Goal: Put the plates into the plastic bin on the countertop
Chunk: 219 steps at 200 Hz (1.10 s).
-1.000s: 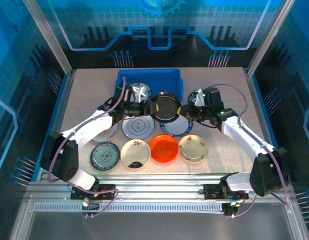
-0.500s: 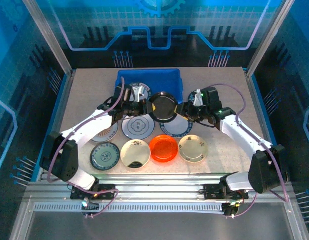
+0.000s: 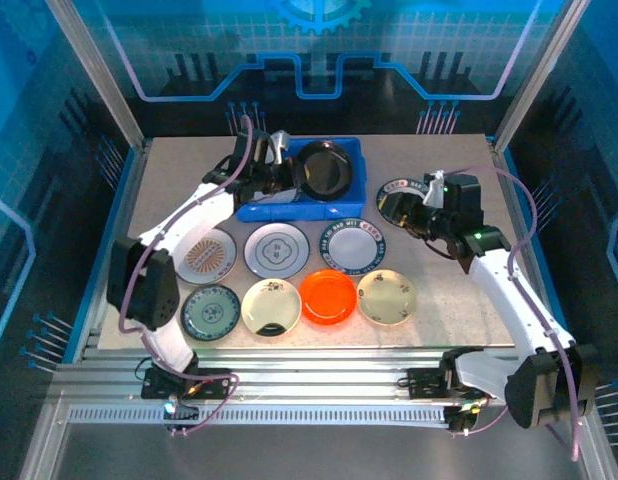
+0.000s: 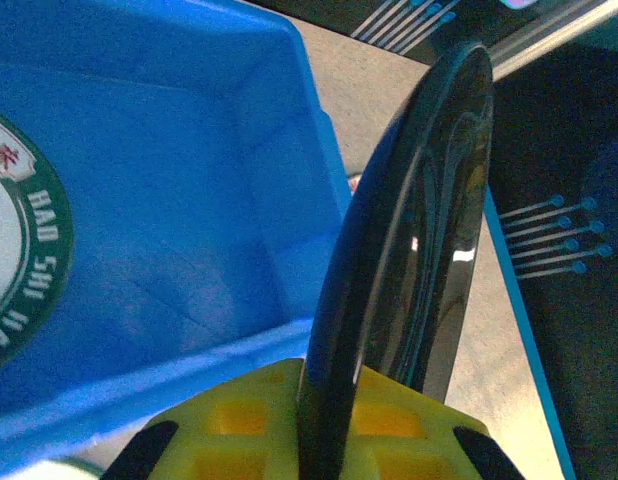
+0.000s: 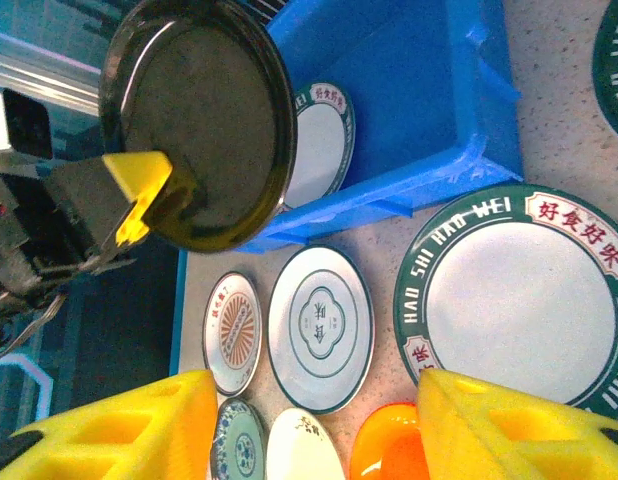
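Countertop: a beige speckled surface [image 3: 169, 190] filled the middle of the overhead view, framed by rails.
Plastic bin: a blue tub [image 3: 319, 212] sat at the far centre of the countertop, its long axis running left to right.
Plates on the countertop: seven lay flat in two rows just in front of the bin's near wall, among them the orange plate [image 3: 327, 296] in the front row. An eighth, a dark-rimmed plate [image 3: 394, 195], lay apart to the right of the bin.
Plate in the bin: a white green-rimmed plate [image 5: 319, 140] lay flat on the left half of the floor.
Dark plate: a glossy black dish [image 3: 325, 170] hung tilted above the bin's right half, clear of the floor.
Left gripper: the left gripper [image 3: 287, 178] was pinched on the dark plate's rim, reaching in from the left.
Right gripper: the right gripper [image 5: 317, 400] was spread and held nothing, hovering near the dark-rimmed plate.
Relation for the next move: the bare right half of the bin floor lay directly under the dark plate. The left arm was the nearer one, so it probably needed to lower and level the dish before letting go.
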Motion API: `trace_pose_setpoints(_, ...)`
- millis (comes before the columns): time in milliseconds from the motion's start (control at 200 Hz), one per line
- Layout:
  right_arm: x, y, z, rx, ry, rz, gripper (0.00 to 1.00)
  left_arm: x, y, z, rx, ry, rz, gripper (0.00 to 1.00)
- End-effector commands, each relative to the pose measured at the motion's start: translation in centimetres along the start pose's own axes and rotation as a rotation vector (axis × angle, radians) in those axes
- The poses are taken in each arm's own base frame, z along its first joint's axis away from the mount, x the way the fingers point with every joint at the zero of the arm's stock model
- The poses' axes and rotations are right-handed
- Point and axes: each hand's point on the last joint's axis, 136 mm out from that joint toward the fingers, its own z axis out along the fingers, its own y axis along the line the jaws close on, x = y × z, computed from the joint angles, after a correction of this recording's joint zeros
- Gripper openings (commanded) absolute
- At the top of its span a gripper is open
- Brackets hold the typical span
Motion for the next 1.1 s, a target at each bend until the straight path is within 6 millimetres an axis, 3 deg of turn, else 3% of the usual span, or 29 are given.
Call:
trace_pose_setpoints(0, 0.0, -1.1, -0.4, 0.030, -0.003, 0.006, 0.56, -2.2, 1.4, 1.7, -0.027, -0.028, 0.006, 0.00)
trace_pose_setpoints(275, -1.4, -1.6, -1.1, 0.018, -0.045, 0.035, 0.56, -4.5, 4.3, 6.7, -0.038, -0.008, -0.080, 0.00)
trace_pose_setpoints(535, -1.7, -3.0, -1.0, 0.016, -0.059, 0.079, 0.56, -3.4, 7.8, 11.0, -0.076, 0.026, -0.181, 0.00)
trace_pose_setpoints(740, -2.2, -3.5, -1.0, 0.013, -0.062, 0.092, 0.56, -2.7, 9.0, 13.6, -0.062, 0.053, -0.247, 0.00)
trace_pose_setpoints(805, -1.5, -4.7, -0.6, 0.029, -0.050, 0.111, 0.56, -2.3, 9.4, 14.4, -0.062, 0.069, -0.267, 0.00)
trace_pose_setpoints(1091, -1.2, -5.5, -0.4, 0.036, -0.050, 0.126, 0.56, -0.6, 11.2, 15.6, -0.103, 0.109, -0.298, 0.00)
